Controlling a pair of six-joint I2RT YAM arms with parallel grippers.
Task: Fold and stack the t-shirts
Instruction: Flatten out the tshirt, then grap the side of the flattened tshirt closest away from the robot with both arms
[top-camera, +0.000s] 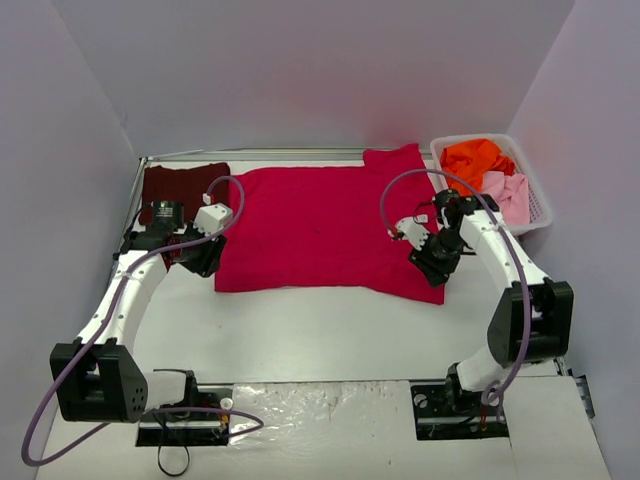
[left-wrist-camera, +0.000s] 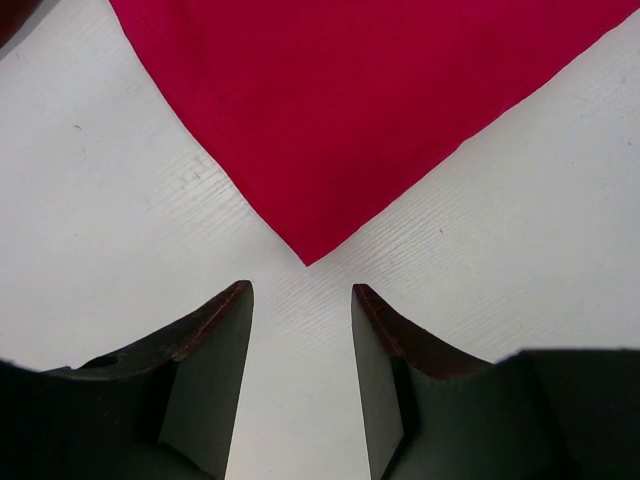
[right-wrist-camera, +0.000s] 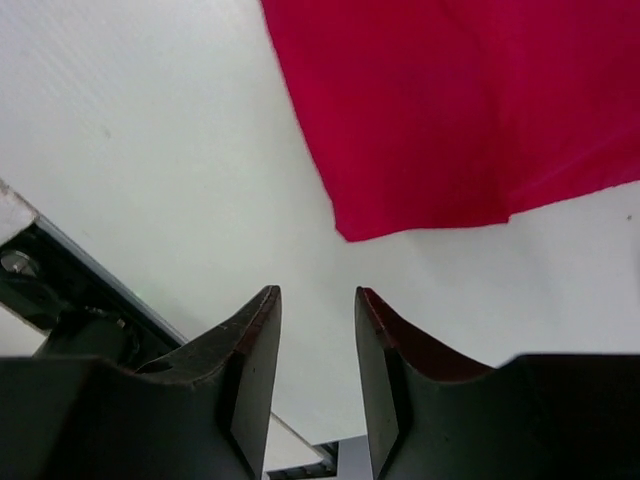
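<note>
A bright crimson-red t-shirt (top-camera: 325, 228) lies spread flat in the middle of the table. A folded dark maroon t-shirt (top-camera: 180, 187) lies at the back left. An orange t-shirt (top-camera: 477, 159) and a pale pink t-shirt (top-camera: 507, 193) sit in the white mesh basket (top-camera: 540, 203) at the back right. My left gripper (top-camera: 206, 262) is open and empty just short of the red shirt's near left corner (left-wrist-camera: 308, 255). My right gripper (top-camera: 437, 268) is open and empty just short of the red shirt's near right corner (right-wrist-camera: 350, 232).
Both arm bases stand at the near edge, with purple cables looping over the arms. A crinkled clear plastic sheet (top-camera: 320, 400) lies between the bases. Grey walls close in the table on three sides.
</note>
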